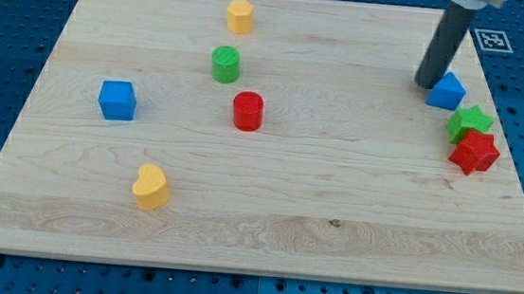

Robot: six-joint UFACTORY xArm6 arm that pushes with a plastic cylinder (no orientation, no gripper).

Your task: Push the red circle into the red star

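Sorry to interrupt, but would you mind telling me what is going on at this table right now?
I am an arm with a rod, set to push the red circle into the red star. My tip sits at the view's upper right, just left of the blue block, far from the circle. The circle stands mid-board below the green circle; the star lies at the right edge, touching the green star.

Red circle (pixel 247 110) near desk (pixel 264 233) centre; green circle (pixel 225 64) just above-left of it, yellow hexagon (pixel 240 16) further toward view's top. Blue cube (pixel 117 100) well left. Yellow heart (pixel 151 187) lower left. Far right: red star (pixel 474 151) touching green star (pixel 471 121) above it; blue block (pixel 447 91), shape unclear, above those. My tip (pixel 425 84) just left of blue block.
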